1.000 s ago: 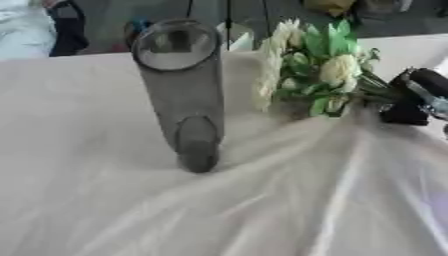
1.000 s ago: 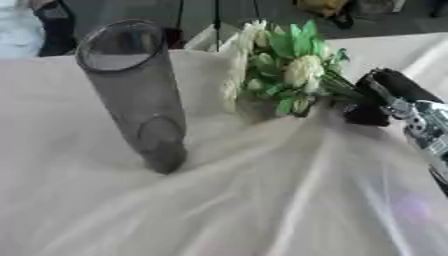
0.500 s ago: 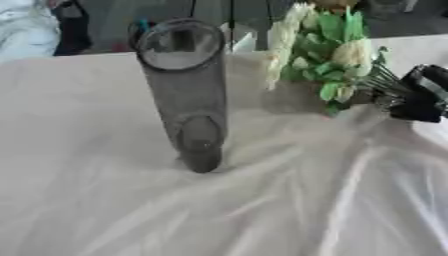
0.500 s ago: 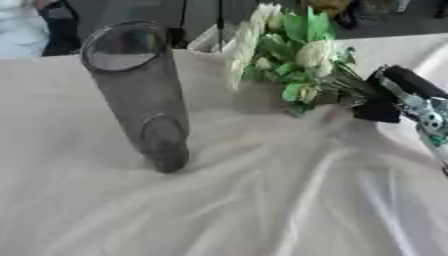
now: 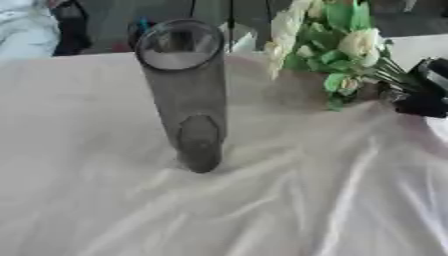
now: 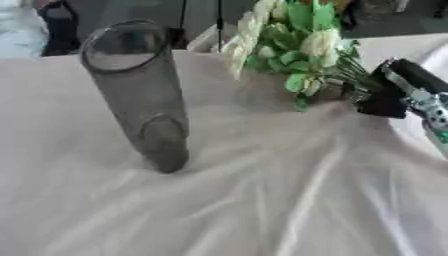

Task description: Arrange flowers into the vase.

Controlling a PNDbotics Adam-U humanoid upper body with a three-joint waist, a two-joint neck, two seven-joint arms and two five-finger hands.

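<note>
A tall smoky-grey glass vase (image 5: 188,95) stands upright on the white cloth, its mouth showing nothing inside. To its right my right hand (image 6: 392,95) comes in from the right edge, fingers curled round the stems of a bunch of white flowers with green leaves (image 6: 293,47). The bunch is lifted off the cloth, heads pointing up and to the left, beside the vase's rim and apart from it. My left hand does not show.
A wrinkled white cloth (image 5: 262,210) covers the whole table. Dark furniture and a pale bundle (image 5: 22,27) lie past the far edge, behind the vase.
My right hand has raised the bunch off the cloth and tipped its heads upward. The vase has stayed where it was.
</note>
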